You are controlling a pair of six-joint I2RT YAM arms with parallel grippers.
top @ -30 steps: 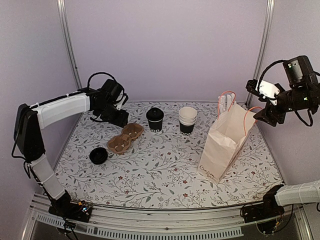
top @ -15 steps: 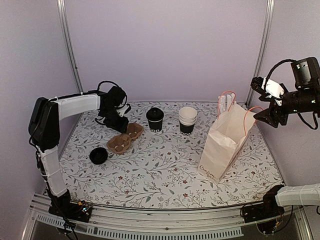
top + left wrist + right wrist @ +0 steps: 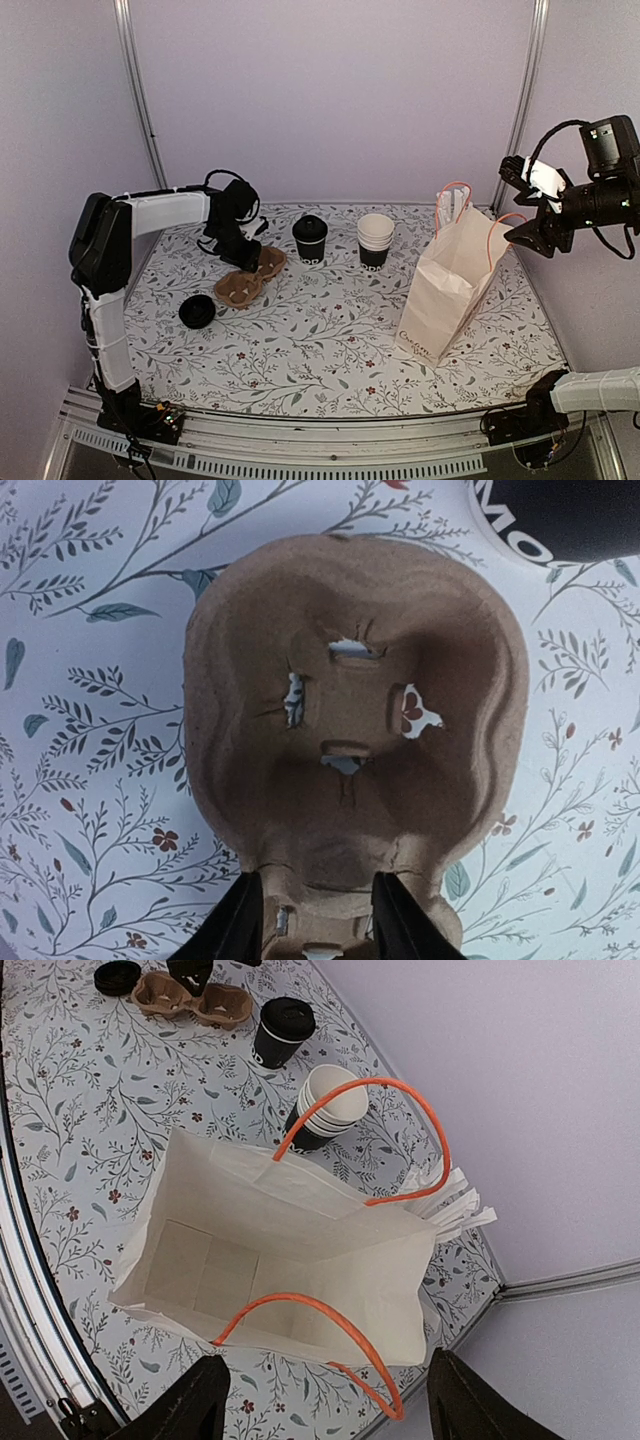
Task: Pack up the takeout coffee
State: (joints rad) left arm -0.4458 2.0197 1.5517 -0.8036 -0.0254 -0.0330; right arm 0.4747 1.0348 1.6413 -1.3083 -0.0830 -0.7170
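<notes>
The step in hand looks to be fetching the cardboard cup carrier [image 3: 350, 710], not yet the coffee itself. The left pincer [image 3: 316, 932] is down over the carrier's narrow middle, one finger on each side, with the cardboard filling the gap between them; whether the fingers already press it or only flank it, I cannot tell. The takeout coffee [image 3: 310, 240] stands upright, lid on, at the far middle of the table [image 3: 320, 350]; it is just right of the carrier and left of the stack of bare cups [image 3: 375, 240]; nothing holds it. The paper bag [image 3: 450, 290] stands open on the right. The right pincer [image 3: 330, 1415] hangs above it, fingers spread wide with nothing between them. A loose black lid [image 3: 197, 311] lies to the near left of the carrier.

As I judge it, the next move calls for closing fully on that middle ridge, firmly but without crushing the soft pulp, then lifting level so the carrier does not tip; the cup has yet to reach the bag.

Against a second ago, the left arm has come down; this brought the pincer from just above the carrier onto it, and the fingers have drawn closer together. The right arm has shifted slightly toward the right edge; cup, stack, bag, lid and carrier lie where they did.
</notes>
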